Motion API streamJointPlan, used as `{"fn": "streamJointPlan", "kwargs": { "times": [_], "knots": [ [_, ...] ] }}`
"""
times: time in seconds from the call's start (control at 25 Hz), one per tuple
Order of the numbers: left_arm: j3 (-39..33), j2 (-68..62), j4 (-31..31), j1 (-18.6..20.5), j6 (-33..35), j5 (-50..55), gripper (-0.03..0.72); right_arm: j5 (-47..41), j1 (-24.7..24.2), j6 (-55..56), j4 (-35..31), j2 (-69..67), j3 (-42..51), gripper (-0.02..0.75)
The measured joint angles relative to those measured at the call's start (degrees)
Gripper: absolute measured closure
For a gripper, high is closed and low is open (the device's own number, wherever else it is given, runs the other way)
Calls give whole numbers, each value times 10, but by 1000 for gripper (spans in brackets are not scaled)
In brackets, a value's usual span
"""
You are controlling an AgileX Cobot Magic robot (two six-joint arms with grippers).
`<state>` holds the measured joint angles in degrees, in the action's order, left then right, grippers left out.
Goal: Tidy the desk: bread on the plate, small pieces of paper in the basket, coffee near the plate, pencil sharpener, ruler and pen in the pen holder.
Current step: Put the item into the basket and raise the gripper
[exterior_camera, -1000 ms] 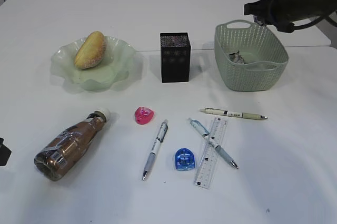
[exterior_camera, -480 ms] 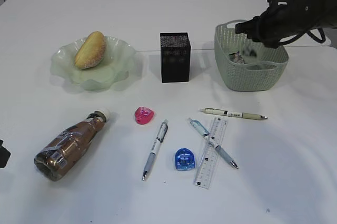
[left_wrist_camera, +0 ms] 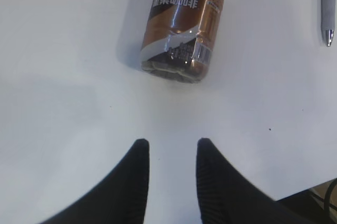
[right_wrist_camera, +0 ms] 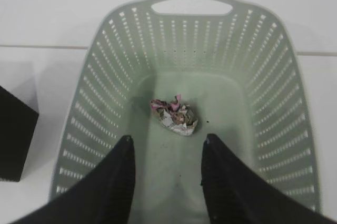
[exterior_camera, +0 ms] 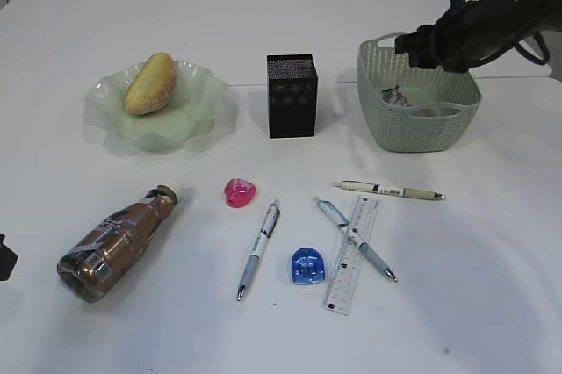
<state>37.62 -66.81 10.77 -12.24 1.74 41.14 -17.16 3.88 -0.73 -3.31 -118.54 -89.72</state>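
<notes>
The left gripper (left_wrist_camera: 171,153), jaws parted and empty, hovers over the desk (left_wrist_camera: 63,77) near the coffee (left_wrist_camera: 181,24) bottle's base.

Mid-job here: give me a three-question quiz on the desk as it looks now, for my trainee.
1. True or false: the bread lies on the plate.
2. What lies inside the basket? A) a pen B) a crumpled piece of paper C) the ruler
3. Is the coffee standing or lying, and is the left gripper touching it?

Key
1. True.
2. B.
3. Lying on its side on the desk; the open gripper is apart from it.
</notes>
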Motion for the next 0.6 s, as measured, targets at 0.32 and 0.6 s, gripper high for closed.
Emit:
{"fn": "streamJointPlan", "kwargs": {
  "times": [0.32, 0.6],
  "knots": [
    [0, 0, 0, 0, 0, 0, 475, -115, 0, 0, 0, 73, -1, 390],
    [0, 0, 0, 0, 0, 0, 468, -225, 0, -13, -19, 134, 2, 410]
  ]
}}
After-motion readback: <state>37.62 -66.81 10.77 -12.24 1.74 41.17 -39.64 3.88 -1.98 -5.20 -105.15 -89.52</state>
